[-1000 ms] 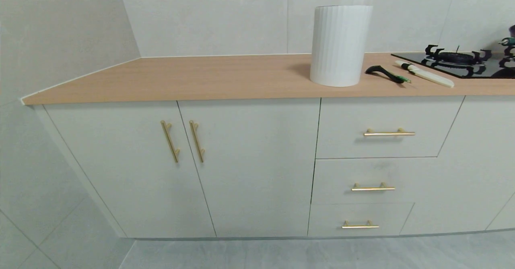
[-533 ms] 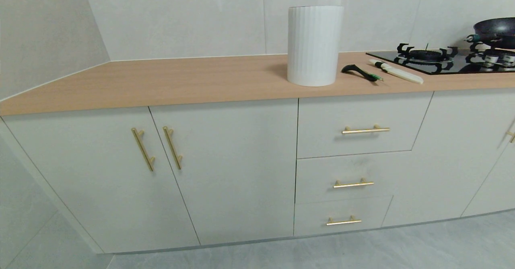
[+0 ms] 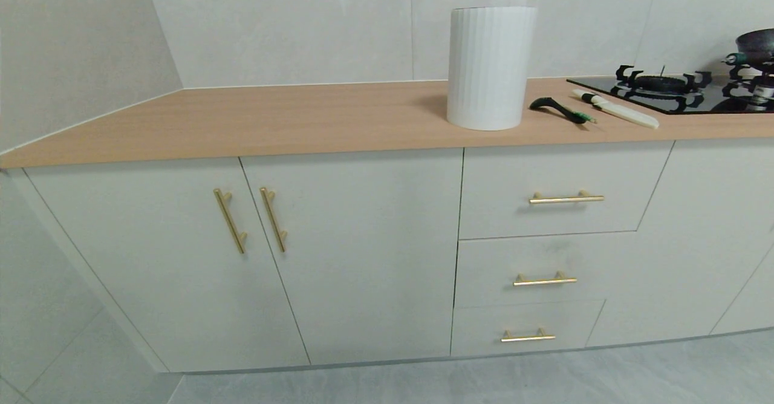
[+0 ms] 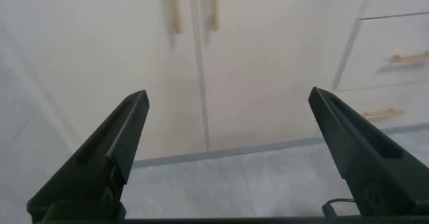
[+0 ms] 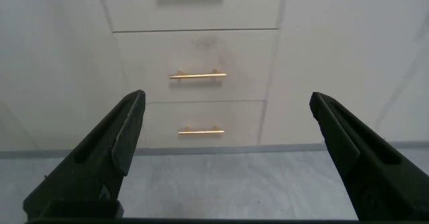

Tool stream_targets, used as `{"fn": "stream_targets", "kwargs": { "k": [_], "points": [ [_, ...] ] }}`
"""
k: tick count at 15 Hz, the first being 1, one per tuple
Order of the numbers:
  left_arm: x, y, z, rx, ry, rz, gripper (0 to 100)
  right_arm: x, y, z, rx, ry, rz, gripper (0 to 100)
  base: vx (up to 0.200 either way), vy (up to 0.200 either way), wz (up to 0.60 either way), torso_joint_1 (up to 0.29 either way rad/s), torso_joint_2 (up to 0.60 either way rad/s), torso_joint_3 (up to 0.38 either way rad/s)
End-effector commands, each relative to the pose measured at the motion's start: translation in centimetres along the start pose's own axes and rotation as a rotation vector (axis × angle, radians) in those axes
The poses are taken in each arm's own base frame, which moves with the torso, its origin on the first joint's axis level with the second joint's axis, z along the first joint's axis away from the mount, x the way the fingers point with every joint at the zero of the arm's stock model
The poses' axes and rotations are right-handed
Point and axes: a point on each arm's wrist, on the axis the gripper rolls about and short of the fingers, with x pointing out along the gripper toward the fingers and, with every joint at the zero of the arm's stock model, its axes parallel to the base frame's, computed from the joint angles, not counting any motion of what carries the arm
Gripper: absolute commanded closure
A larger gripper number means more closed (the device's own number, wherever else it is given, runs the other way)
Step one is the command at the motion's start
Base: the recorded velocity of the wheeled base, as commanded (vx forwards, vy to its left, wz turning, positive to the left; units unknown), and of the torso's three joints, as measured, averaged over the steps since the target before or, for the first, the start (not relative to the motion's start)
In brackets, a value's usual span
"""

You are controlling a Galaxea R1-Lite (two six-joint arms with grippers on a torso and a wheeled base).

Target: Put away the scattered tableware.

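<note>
**Left gripper** (image 4: pixel 228 150): Dark, wedge-shaped fingers (image 4: pixel 114 153) spread wide with nothing between them. It is held low, facing the cabinet doors (image 4: pixel 201 63) and the grey tiled floor (image 4: pixel 234 184).

**Right gripper** (image 5: pixel 228 157): It has the same dark, tapered fingers (image 5: pixel 110 150), likewise wide apart and empty. It is held low before the drawers (image 5: pixel 198 56), to the right of the doors.

**Utensil** (image 3: pixel 559 109): Curved black handle ending in a thin green tip. It lies flat on the countertop (image 3: pixel 272 120), just right of the holder (image 3: pixel 490 68).

**Knife** (image 3: pixel 617 109): Cream-white, long and flat, with a dark band near its far end. It lies close beside the utensil on its right, at the near-left corner of the hob (image 3: pixel 665 100).

**Holder**: Tall white cylinder with vertical ribs and a matte finish. It stands upright on the countertop above the drawers.

**Countertop**: Smooth, warm wood grain, angled back at the far-left corner.

**Cabinet doors**: Pale, flat panels, each with a slim vertical brass bar handle (image 3: pixel 230 219); the two handles sit side by side.

**Drawers**: Three, stacked, with horizontal brass bar pulls (image 3: pixel 566 198).

**Hob**: Glossy black glass with black pan supports. A dark pan (image 3: pixel 756 41) sits at the far right.
</note>
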Motion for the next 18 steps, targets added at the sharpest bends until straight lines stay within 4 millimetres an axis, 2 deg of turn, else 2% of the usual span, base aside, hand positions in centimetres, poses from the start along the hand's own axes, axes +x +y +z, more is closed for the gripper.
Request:
{"fn": "stream_targets", "kwargs": {
  "k": [1,11,14,18],
  "points": [
    [0.01,0.0,0.0,0.0,0.001,-0.001,0,0.01,0.0,0.01,0.0,0.001,0.0,0,0.0,0.0,0.0,0.0,0.0,0.0],
    [0.01,0.0,0.0,0.002,0.001,-0.001,0,0.01,0.0,0.01,0.0,0.001,0.0,0,0.0,0.0,0.0,0.0,0.0,0.0],
    [0.01,0.0,0.0,0.0,0.001,-0.001,0,0.01,0.0,0.01,0.0,0.001,0.0,0,0.0,-0.2,0.0,0.001,0.01,-0.001],
    [0.01,0.01,0.0,-0.003,0.001,0.001,0,0.01,0.0,0.01,0.0,0.001,0.0,0,0.0,0.0,0.0,0.0,0.0,0.0]
  ]
}}
